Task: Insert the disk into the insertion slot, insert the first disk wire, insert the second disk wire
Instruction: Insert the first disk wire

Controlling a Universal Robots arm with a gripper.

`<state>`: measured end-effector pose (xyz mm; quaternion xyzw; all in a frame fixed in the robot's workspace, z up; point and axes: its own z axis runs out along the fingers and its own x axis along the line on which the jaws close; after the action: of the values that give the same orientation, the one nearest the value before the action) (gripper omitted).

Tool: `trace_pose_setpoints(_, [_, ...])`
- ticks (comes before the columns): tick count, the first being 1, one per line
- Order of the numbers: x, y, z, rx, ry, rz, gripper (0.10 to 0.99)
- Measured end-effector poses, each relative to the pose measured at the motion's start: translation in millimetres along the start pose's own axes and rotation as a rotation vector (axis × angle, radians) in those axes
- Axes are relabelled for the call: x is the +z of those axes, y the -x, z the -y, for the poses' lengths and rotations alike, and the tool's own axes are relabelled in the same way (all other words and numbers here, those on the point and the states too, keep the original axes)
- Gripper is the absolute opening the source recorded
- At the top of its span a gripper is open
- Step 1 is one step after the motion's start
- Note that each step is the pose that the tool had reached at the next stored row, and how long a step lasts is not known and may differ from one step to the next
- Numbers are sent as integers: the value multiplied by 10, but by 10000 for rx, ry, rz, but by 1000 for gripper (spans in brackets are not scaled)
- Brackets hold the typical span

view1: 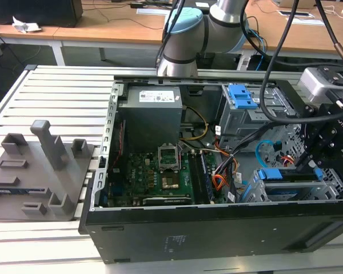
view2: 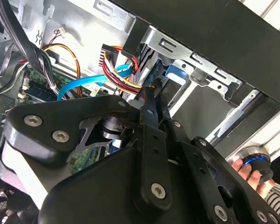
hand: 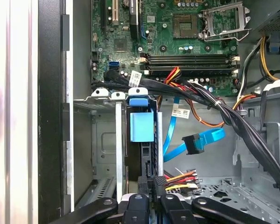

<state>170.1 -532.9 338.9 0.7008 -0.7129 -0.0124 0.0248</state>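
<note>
Exterior view: open black computer case (view1: pixel 217 234) on a slatted metal table (view1: pixel 57 85), motherboard exposed. Gripper (view1: pixel 303 165) low inside the case at the exterior view's right, over the disk (view1: pixel 286 193). Disk already seated in the insertion slot (view1: pixel 248 194), blue carrier edge showing. Taller grey cage with a blue latch (view1: pixel 243 96) farther along the same side.

Second wrist view: black fingers (view2: pixel 148 112) drawn almost together, tips pinched on the red-yellow-black disk wire (view2: pixel 123 77) close to the bay's metal wall. Blue disk wire (view2: pixel 84 84) looping free alongside. At the case's outer edge, a person's fingers (view2: pixel 245 170) beside a round black knob with a blue ring (view2: pixel 254 161).

First wrist view: disk (hand: pixel 141 154) on edge in the insertion slot (hand: pixel 105 140), blue tab on the end toward the motherboard (hand: pixel 177 46). Gripper (hand: pixel 150 184) closed about the black plug of the red-yellow-black disk wire (hand: pixel 179 178) at the disk's near end; plug seated or not, impossible to tell. Blue disk wire (hand: pixel 203 139) not plugged in, its black connector loose in the open, apart from the disk.
</note>
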Motion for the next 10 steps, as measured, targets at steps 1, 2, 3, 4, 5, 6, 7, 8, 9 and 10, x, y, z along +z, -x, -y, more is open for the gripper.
trace_pose_setpoints(1, [5,0,0,0,1,1,161])
trace_pose_setpoints(2, [10,0,1,0,0,0,161])
trace_pose_setpoints(3, [11,0,1,0,1,-2,161])
trace_pose_setpoints(4, [13,0,2,0,1,1,161])
trace_pose_setpoints(5, [13,0,2,0,1,2,161])
trace_pose_setpoints(6, [17,2,2,-1,1,16,161])
trace_pose_setpoints(7, [20,1,3,-1,2,16,176])
trace_pose_setpoints(8, [19,1,3,0,2,14,176])
trace_pose_setpoints(9, [13,1,3,0,1,1,239])
trace_pose_setpoints(10, [-34,-1,0,0,1,4,239])
